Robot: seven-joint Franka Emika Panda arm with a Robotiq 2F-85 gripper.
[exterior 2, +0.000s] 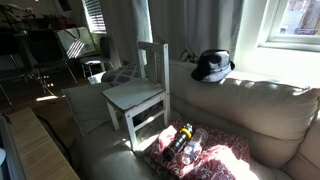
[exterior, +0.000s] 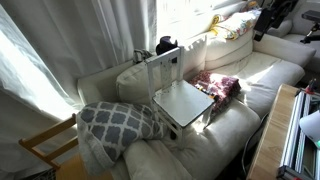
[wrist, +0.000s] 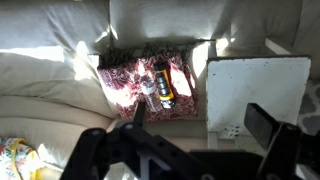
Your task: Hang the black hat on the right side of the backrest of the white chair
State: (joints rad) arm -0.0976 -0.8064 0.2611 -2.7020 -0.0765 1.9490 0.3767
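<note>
My gripper fills the bottom of the wrist view, fingers spread wide with nothing between them. Beneath it stretches the couch. On the cushions just ahead of the gripper stands the chair, its seat bare. Its backrest is bare too in both exterior views, with no hat on either post. Beside the chair, almost straight under the gripper, lies a pink cloth. The hat is out of the wrist view. It sits on top of the couch back, near the backrest but not touching it, and well apart from the gripper. A bottle and a flashlight rest on the cloth, and the task has no use for them. I judge that none of the task is done. I have yet to reach the hat, close on it, carry it to the right post and settle it there.
</note>
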